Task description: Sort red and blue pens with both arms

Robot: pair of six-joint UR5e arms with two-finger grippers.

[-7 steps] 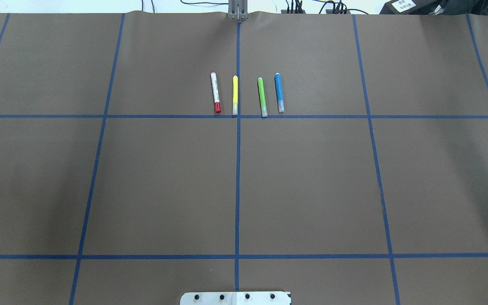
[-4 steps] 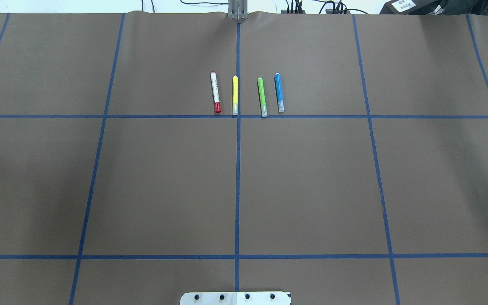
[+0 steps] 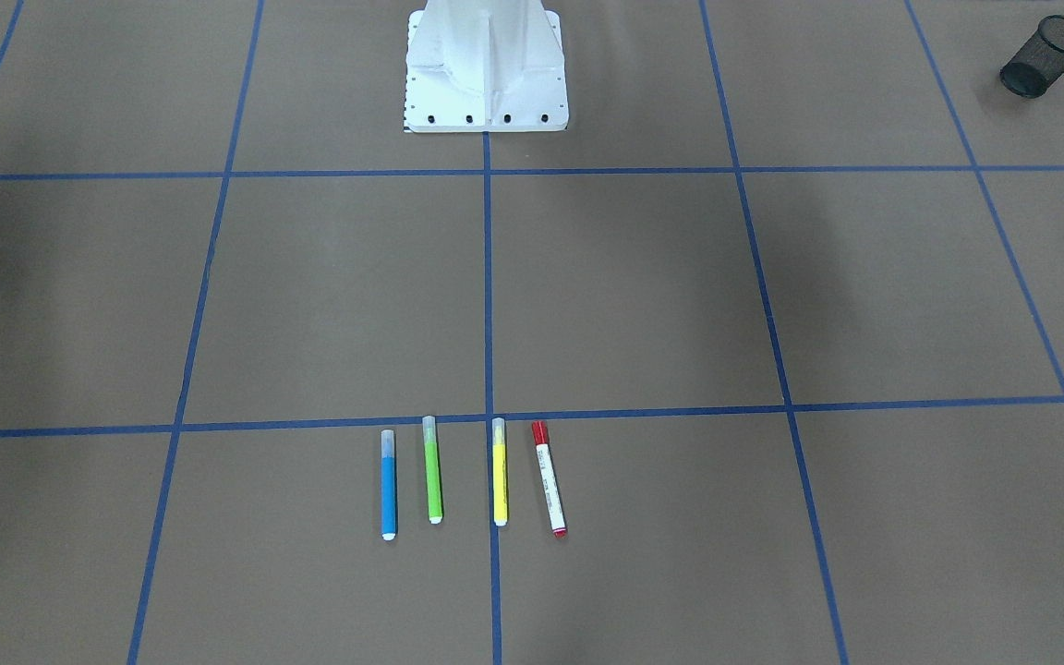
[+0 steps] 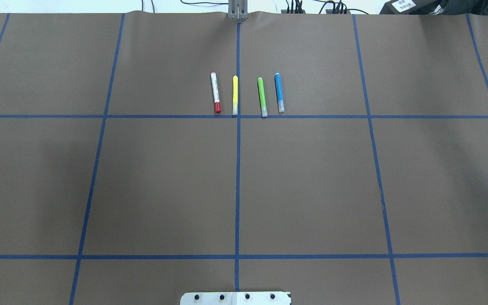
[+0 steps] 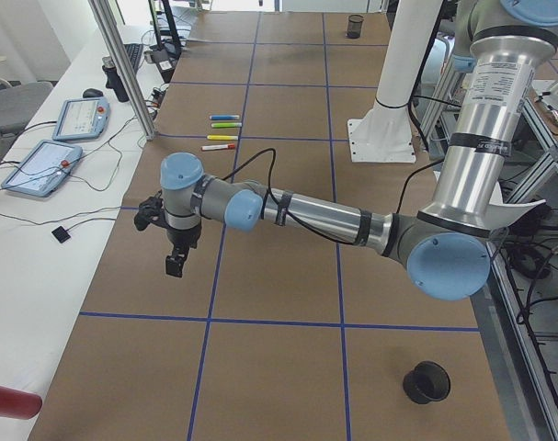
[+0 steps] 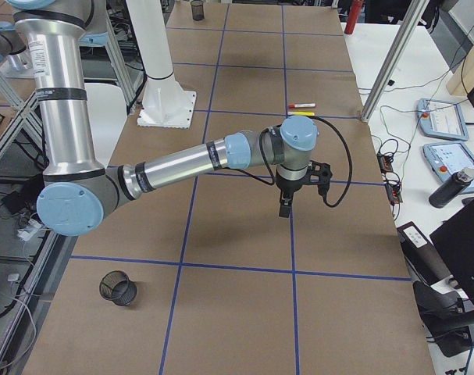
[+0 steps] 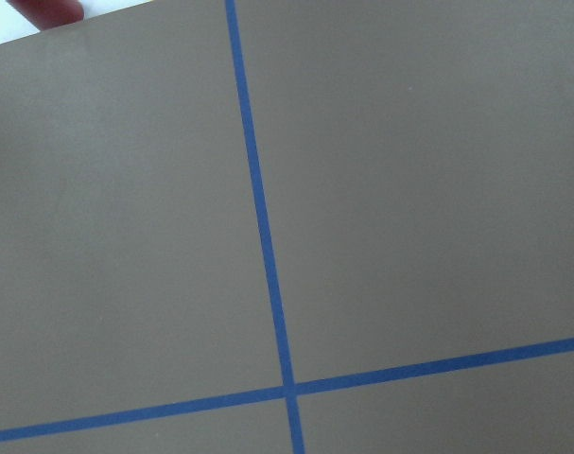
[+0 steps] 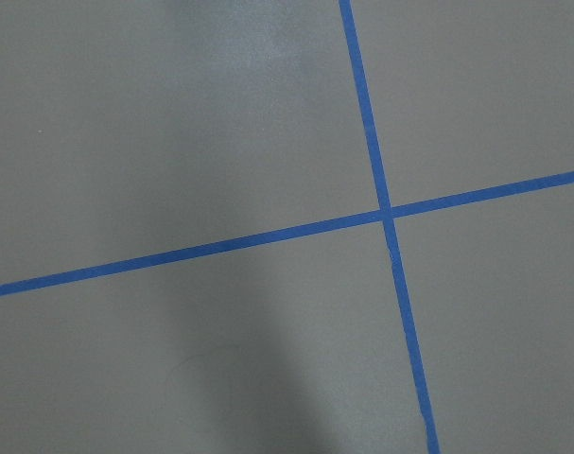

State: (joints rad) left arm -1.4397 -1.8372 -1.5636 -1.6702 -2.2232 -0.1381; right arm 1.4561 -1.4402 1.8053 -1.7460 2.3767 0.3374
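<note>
The red pen (image 4: 215, 92), white-barrelled with a red cap, and the blue pen (image 4: 278, 92) lie at the two ends of a row of markers just beyond the far cross line. The front-facing view shows the red pen (image 3: 549, 478) right of the blue pen (image 3: 389, 485). Both arms hover over bare table, far from the row. My left gripper (image 5: 175, 262) shows only in the exterior left view and my right gripper (image 6: 284, 209) only in the exterior right view. Both are open. Both wrist views show only brown paper and blue tape, save for a red object and a white edge in a corner of the left one.
A yellow marker (image 4: 235, 95) and a lime-green marker (image 4: 262, 97) lie between the two pens. Black mesh cups (image 3: 1045, 55) (image 5: 427, 383) stand near the table's two ends. The white robot base (image 3: 486, 65) sits mid-table at the robot's edge. Tablets (image 5: 41, 166) lie on the side bench.
The pens have not moved. The faint shadow on the left half of the overhead view has drifted toward the centre.
</note>
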